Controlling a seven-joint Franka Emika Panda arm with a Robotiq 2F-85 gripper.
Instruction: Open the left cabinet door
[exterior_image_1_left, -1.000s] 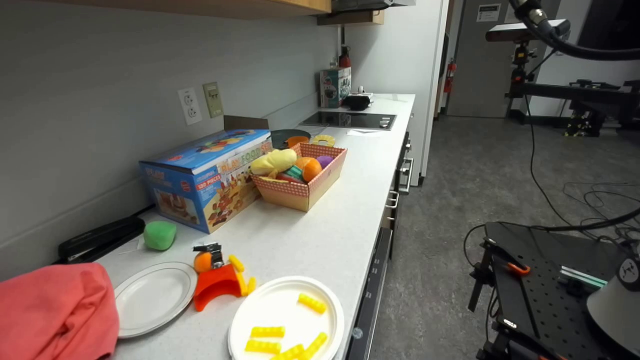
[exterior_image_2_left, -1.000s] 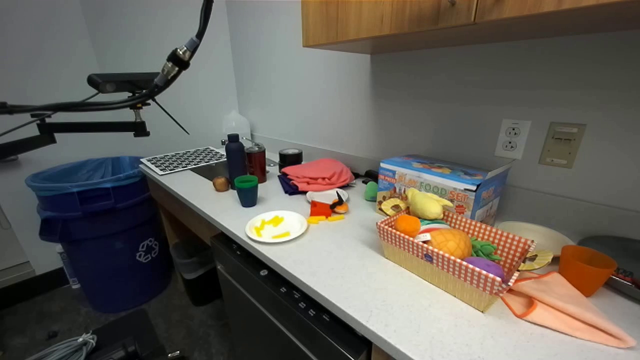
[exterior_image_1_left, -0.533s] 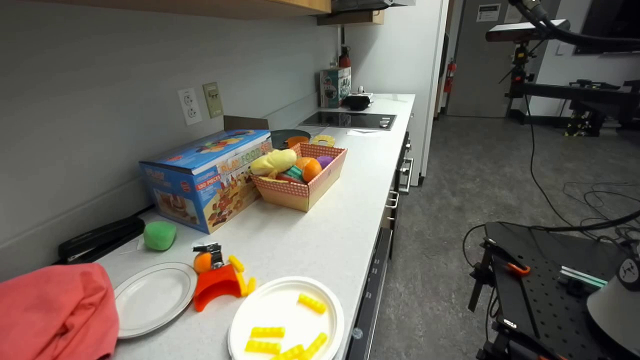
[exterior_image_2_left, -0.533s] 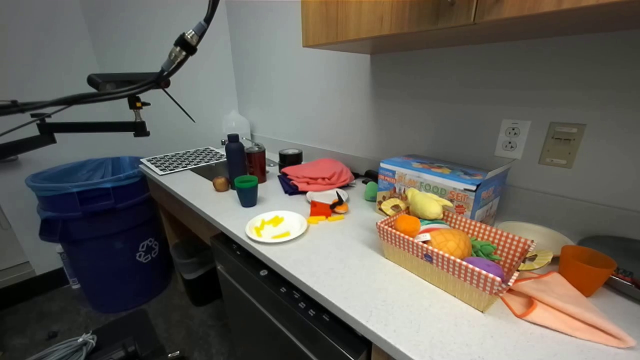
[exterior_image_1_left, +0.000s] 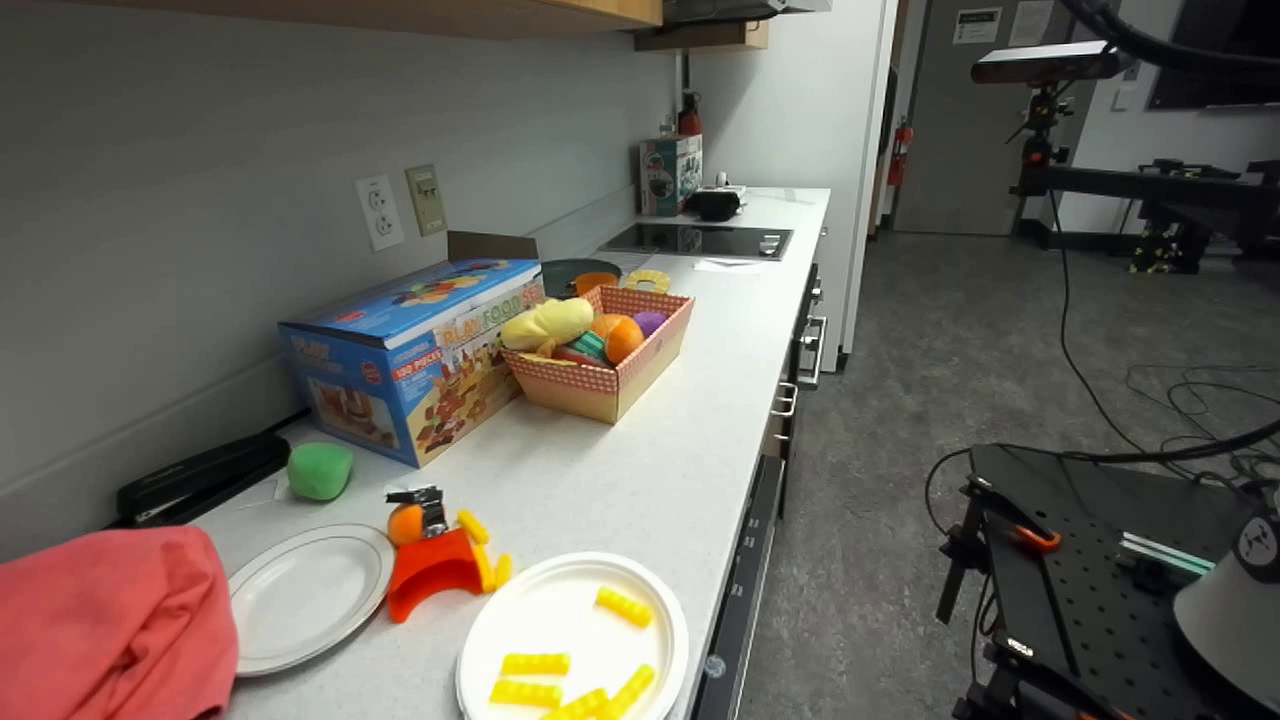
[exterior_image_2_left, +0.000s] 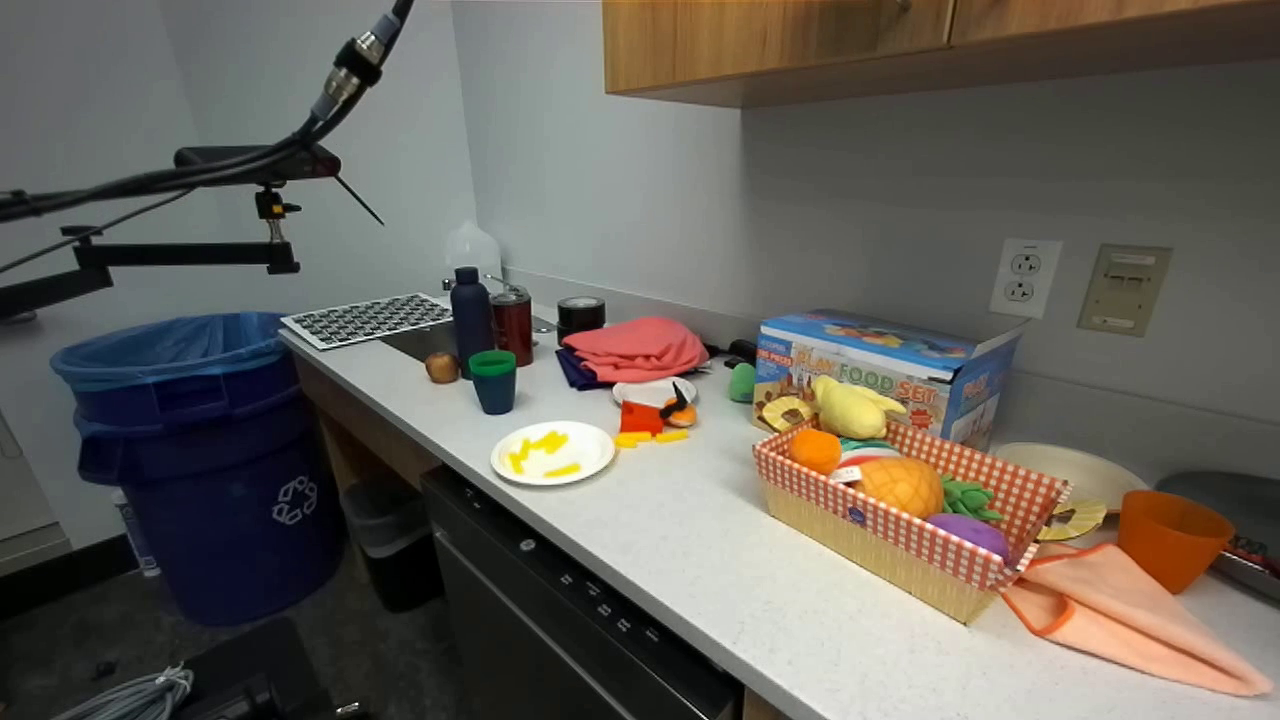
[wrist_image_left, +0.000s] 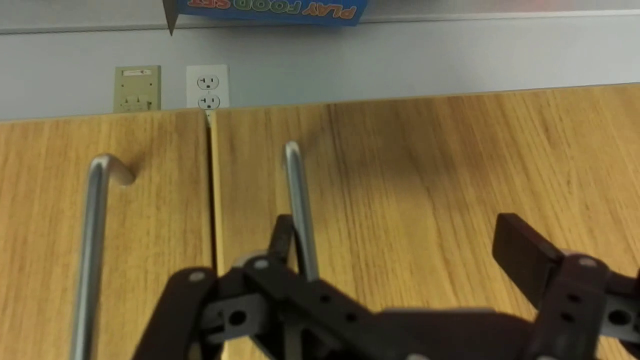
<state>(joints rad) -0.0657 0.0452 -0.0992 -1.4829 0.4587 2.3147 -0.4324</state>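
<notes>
The left cabinet door (exterior_image_2_left: 770, 40) is light wood and looks closed in an exterior view. Its handle tip (exterior_image_2_left: 903, 5) shows at the top edge. The wrist view is upside down, so this door (wrist_image_left: 425, 160) fills its right side, with a metal bar handle (wrist_image_left: 300, 200). My gripper (wrist_image_left: 396, 218) is open in front of the door. The handle stands between the fingers, close beside the right-hand finger; whether they touch I cannot tell. The handle's lower part in the picture is hidden behind the gripper. The gripper is outside both exterior views.
The right cabinet door (wrist_image_left: 150, 210) with its own bar handle (wrist_image_left: 92, 250) is beside it, across a narrow dark gap. Below are a counter (exterior_image_2_left: 690, 540), a play food box (exterior_image_2_left: 850, 360) and a basket (exterior_image_2_left: 870, 540). The arm's cable (exterior_image_2_left: 350, 75) hangs in view.
The arm's cable and connector have shifted upward in both exterior views. The cabinet doors and the counter objects look unchanged.
</notes>
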